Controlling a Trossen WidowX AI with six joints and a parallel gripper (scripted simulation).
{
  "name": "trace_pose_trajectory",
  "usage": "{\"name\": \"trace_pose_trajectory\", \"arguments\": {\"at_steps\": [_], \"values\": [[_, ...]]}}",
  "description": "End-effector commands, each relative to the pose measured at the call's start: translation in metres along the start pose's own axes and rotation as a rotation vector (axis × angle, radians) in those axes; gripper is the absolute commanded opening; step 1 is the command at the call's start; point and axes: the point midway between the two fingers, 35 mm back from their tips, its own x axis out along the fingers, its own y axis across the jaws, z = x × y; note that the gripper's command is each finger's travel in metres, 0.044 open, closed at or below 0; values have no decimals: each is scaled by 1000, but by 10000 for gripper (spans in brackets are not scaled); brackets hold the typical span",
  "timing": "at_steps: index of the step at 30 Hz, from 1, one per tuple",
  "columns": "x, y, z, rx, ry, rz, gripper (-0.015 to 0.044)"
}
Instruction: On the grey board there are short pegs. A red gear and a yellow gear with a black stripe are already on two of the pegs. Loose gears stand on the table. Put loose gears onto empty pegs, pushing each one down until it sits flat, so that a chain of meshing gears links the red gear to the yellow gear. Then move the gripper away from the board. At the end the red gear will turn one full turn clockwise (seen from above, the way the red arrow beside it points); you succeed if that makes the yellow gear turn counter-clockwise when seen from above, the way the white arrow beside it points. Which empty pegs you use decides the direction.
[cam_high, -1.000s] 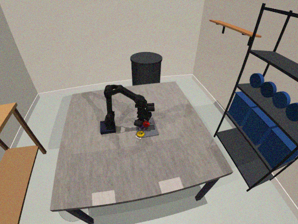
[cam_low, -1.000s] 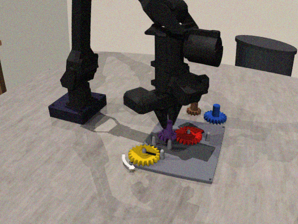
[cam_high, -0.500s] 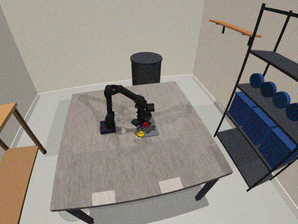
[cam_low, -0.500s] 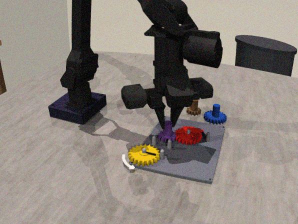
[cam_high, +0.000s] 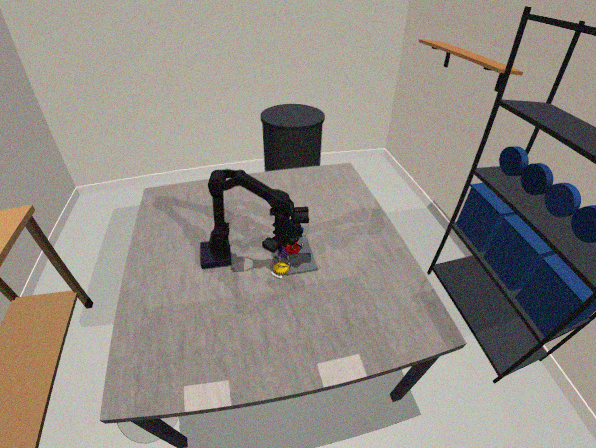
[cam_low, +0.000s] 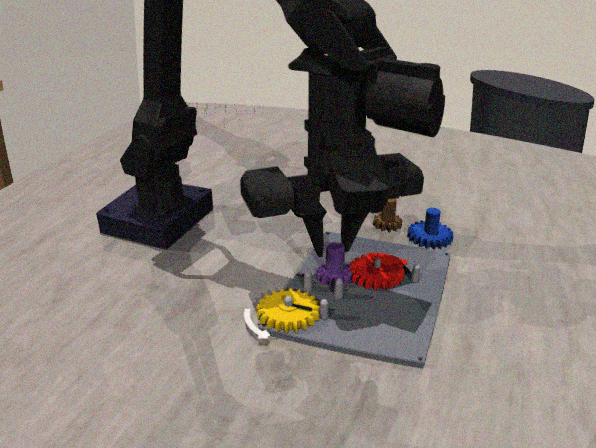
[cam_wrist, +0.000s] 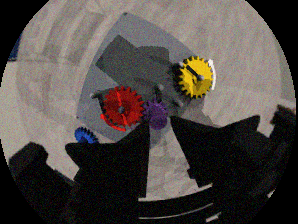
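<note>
The grey board (cam_high: 309, 266) (cam_low: 385, 346) (cam_wrist: 121, 26) bears the red gear (cam_high: 293, 248) (cam_low: 378, 272) (cam_wrist: 123, 104) and the yellow gear (cam_high: 281, 268) (cam_low: 287, 311) (cam_wrist: 196, 77) with its black stripe. A purple gear (cam_low: 335, 272) (cam_wrist: 156, 111) stands low on the board, its teeth against or very near the red gear's; its peg is hidden. My gripper (cam_low: 333, 252) (cam_wrist: 160, 120) is open a little, its fingertips on either side of the purple handle and apart from each other. A blue gear (cam_low: 431, 235) (cam_wrist: 85, 135) and a brown gear (cam_low: 387, 222) stand on the table behind the board.
Bare pegs (cam_low: 307, 280) (cam_low: 338, 288) (cam_low: 324, 309) stand between the purple and yellow gears. Another bare peg (cam_low: 415, 273) (cam_wrist: 95, 95) stands beyond the red gear. The white arrow (cam_low: 255, 327) (cam_wrist: 213, 75) lies beside the yellow gear. The arm's base (cam_high: 215, 254) (cam_low: 155, 215) is left of the board.
</note>
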Motion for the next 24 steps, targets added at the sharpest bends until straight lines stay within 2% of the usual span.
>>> {"name": "trace_pose_trajectory", "arguments": {"at_steps": [1,5,8,9,12,19,21,24], "values": [[-17,3,3,-49,-14,10,140],[-42,2,2,-121,-14,10,140],[-46,2,2,-132,-14,10,140],[-37,3,0,-118,-7,5,166],[-38,32,-14,-240,-8,8,245],[-39,107,-80,-589,-10,16,429],[-39,121,-99,-665,-10,19,440],[-39,126,-106,-692,-11,19,440]]}}
